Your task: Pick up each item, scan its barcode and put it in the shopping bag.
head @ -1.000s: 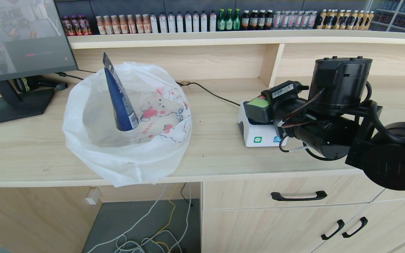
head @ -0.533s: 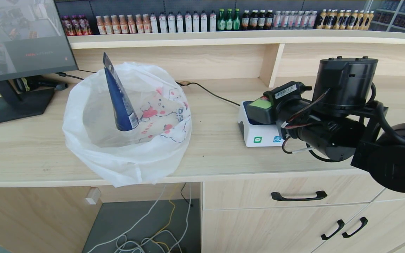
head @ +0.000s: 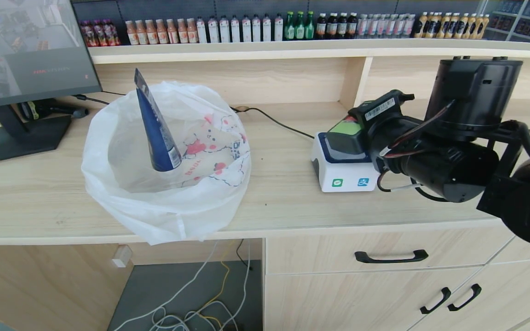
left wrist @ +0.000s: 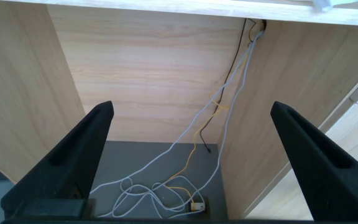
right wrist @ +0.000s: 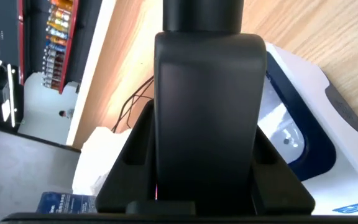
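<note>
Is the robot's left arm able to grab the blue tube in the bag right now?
Probably not yet. The left gripper hangs open in front of the counter, facing the cables, so the counter is between it and the blue tube.

Pale wood counter [head: 283, 202] with a monitor [head: 25, 50] at its left end; row of bottles [head: 265, 26] on the shelf [head: 228, 51] behind; 3 black handles [head: 391, 256] on the drawers [head: 338, 294] below; loose cables [head: 191, 312] under the counter.

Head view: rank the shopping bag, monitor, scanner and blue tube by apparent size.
1. shopping bag
2. monitor, though cut off by the edge
3-4. scanner and blue tube: too close to rank; the scanner is partly hidden.
</note>
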